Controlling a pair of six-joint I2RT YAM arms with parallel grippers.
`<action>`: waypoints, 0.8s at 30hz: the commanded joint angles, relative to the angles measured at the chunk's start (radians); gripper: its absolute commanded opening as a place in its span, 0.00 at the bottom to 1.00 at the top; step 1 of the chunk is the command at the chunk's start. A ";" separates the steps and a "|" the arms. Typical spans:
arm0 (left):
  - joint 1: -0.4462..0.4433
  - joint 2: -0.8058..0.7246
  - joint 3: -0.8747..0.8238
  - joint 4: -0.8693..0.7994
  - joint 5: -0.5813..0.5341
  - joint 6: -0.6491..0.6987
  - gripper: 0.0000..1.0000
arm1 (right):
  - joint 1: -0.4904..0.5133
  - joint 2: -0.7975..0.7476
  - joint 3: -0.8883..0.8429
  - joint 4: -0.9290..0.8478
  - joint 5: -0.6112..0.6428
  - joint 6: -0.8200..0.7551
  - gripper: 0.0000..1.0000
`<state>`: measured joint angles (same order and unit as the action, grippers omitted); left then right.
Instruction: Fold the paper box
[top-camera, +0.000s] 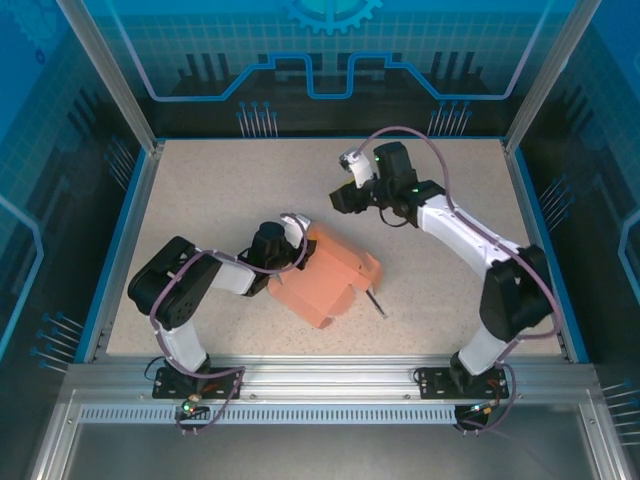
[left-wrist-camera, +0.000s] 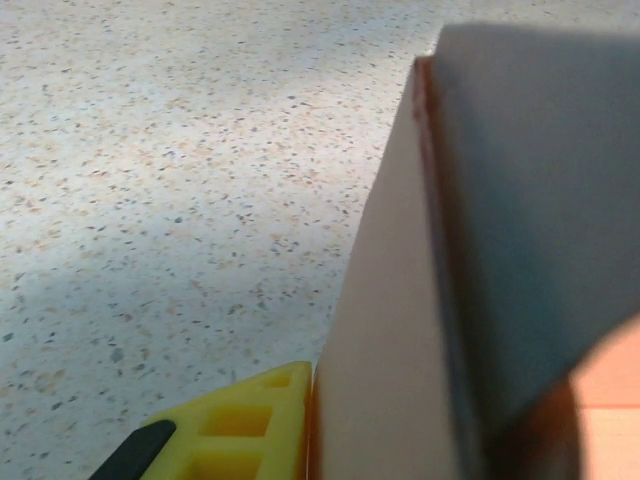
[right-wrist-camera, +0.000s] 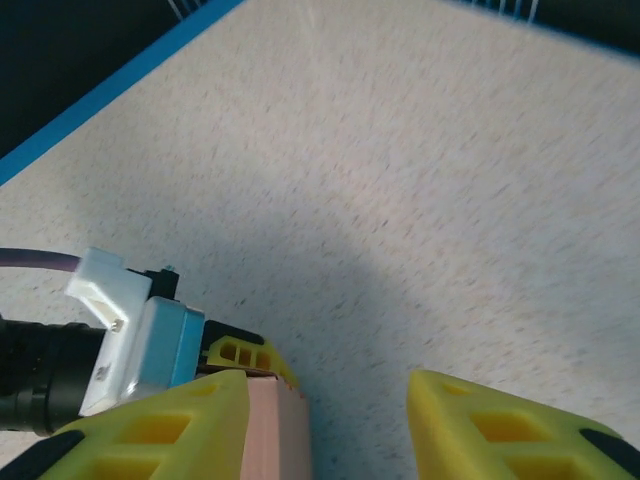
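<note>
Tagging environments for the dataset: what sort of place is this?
Probably a lab robot cell: speckled table, boxed in by an aluminium frame and blue printed panels.

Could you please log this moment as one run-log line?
paper box partly folded | left hand shut on it | right hand open, empty, apart from box | dark stick beside box

Robot lab, a test booth. Speckled table (top-camera: 250, 180) with a blue rim (top-camera: 330, 139), shut in by see-through blue walls (top-camera: 60, 200) with drawn lines and a gear (top-camera: 330, 12). Silver metal posts (top-camera: 105, 70) and rail (top-camera: 330, 375). Left arm (top-camera: 185, 290) and right arm (top-camera: 470, 235) bolted at the near edge.
</note>
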<state>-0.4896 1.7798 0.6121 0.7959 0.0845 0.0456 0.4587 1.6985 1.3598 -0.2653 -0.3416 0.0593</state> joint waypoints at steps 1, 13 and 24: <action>-0.009 0.013 0.000 0.005 0.038 0.037 0.16 | -0.008 0.067 0.036 -0.053 -0.124 0.086 0.46; -0.014 0.035 -0.009 0.028 0.032 0.032 0.16 | 0.011 0.163 -0.021 0.024 -0.197 0.157 0.44; -0.015 0.039 -0.021 0.054 0.032 0.027 0.19 | 0.029 0.195 -0.072 0.050 -0.174 0.171 0.41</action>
<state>-0.4950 1.8076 0.6079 0.8017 0.0952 0.0593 0.4728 1.8732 1.3029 -0.2256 -0.5072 0.2188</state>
